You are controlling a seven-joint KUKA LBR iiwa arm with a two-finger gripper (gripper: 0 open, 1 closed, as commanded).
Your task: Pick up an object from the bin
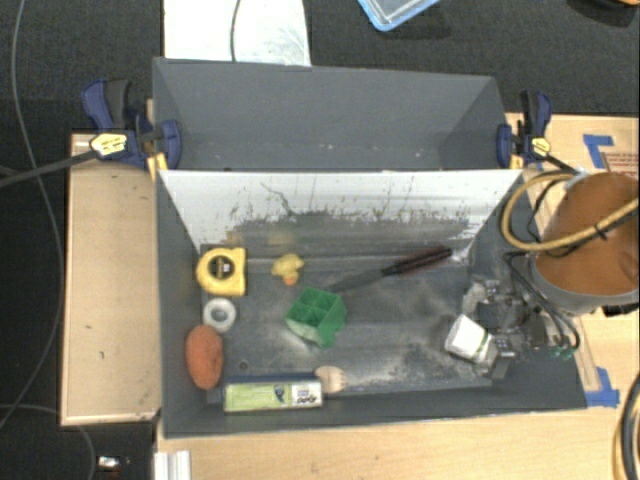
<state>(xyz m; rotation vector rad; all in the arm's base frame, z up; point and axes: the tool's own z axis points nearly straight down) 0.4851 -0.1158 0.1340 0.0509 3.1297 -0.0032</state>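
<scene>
The arm comes in over the right wall of the grey metal bin (330,108), its orange-covered wrist tipped downward. The gripper (487,330) sits low near the front right corner, just beside a small white block (465,340); spread or pinching, I cannot tell. The print on the long green-labelled pack (270,396) along the front wall is too small to read. Bare floor lies between the block and the green plastic basket (317,315) mid-bin.

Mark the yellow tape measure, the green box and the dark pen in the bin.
yellow tape measure (221,271), camera view, on its round face.
green box (317,316), camera view, on its middle.
dark pen (413,262), camera view, on its thick barrel.
</scene>
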